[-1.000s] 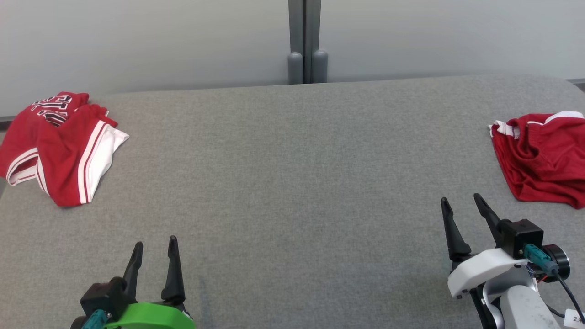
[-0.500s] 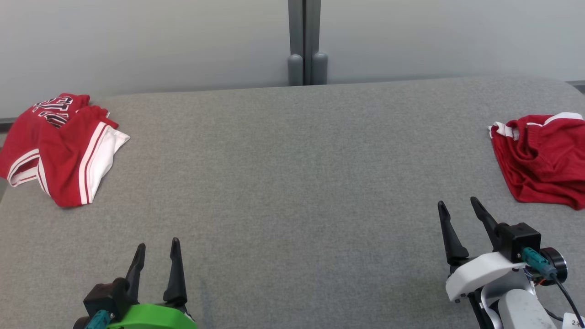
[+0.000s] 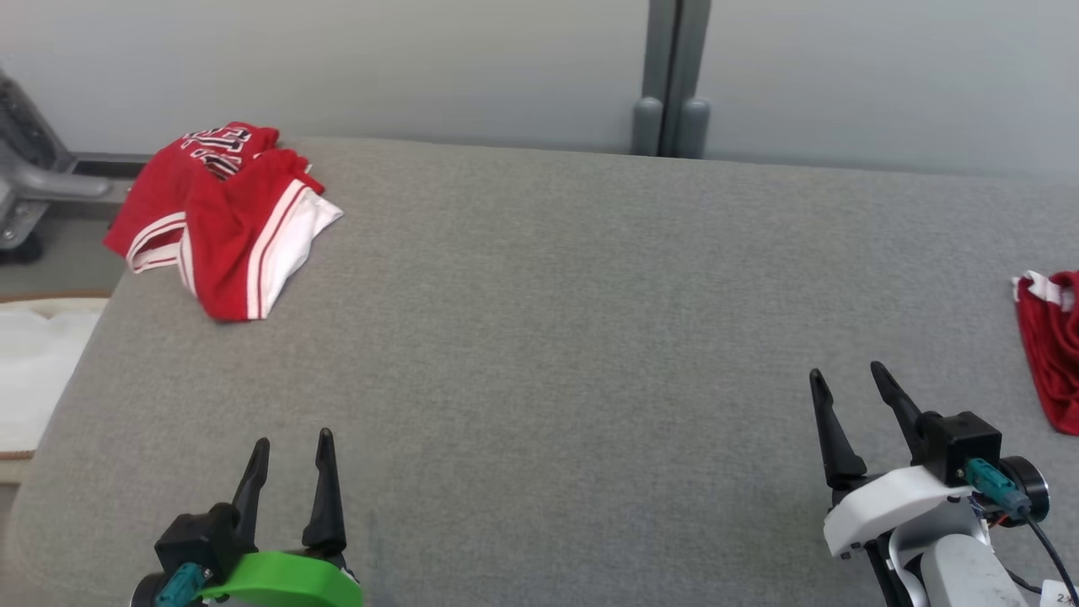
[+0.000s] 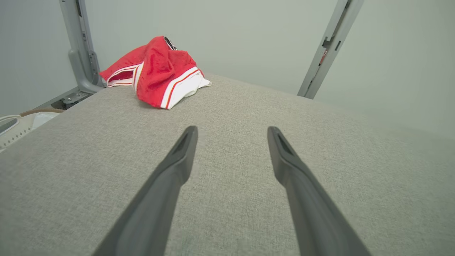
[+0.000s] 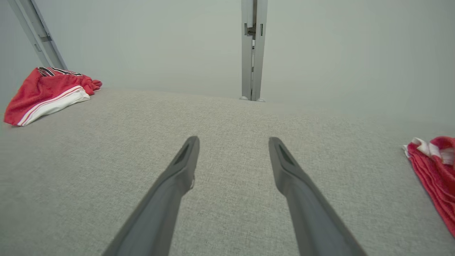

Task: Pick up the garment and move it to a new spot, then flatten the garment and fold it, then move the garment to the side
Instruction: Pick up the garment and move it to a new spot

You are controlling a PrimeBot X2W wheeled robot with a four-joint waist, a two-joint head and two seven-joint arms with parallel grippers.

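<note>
Red garment [image 3: 226, 215] lies bunched at upper left of the table [image 3: 539, 295], ungrasped, since left gripper [image 3: 292, 438] and right gripper [image 3: 846, 371] sit low, jaws apart and empty.

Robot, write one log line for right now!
left gripper: open, empty | right gripper: open, empty | red-and-white garment: bunched, far left of table | second red garment: right edge | phase: nothing grasped yet

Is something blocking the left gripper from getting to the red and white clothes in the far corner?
Nothing visible does. Bare grey table lies between the left gripper, jaws open, and the red-and-white garment.
</note>
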